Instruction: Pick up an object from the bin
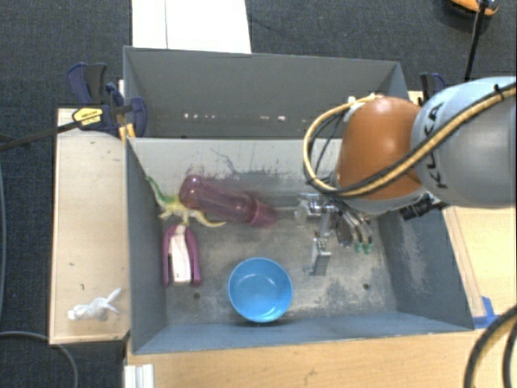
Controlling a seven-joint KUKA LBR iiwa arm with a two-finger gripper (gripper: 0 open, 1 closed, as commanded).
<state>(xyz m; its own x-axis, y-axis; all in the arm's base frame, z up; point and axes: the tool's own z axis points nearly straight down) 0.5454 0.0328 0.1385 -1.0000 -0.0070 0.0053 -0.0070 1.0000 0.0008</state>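
Close to the front wall of the grey metal bin (380,293) sits a round blue plastic bowl (259,289), mouth up. Further back, by the left wall, lies a pink-and-white plastic stapler-like piece (179,255). Level with it, right of the bowl and apart from it, the pincer (321,257) hangs over bare bin floor — I see nothing held in it, and cannot tell whether it is open or closed. Toward the back wall a dark purple plastic bottle (222,202) lies on its side, a thin yellow-green stalk (174,207) at its left end.
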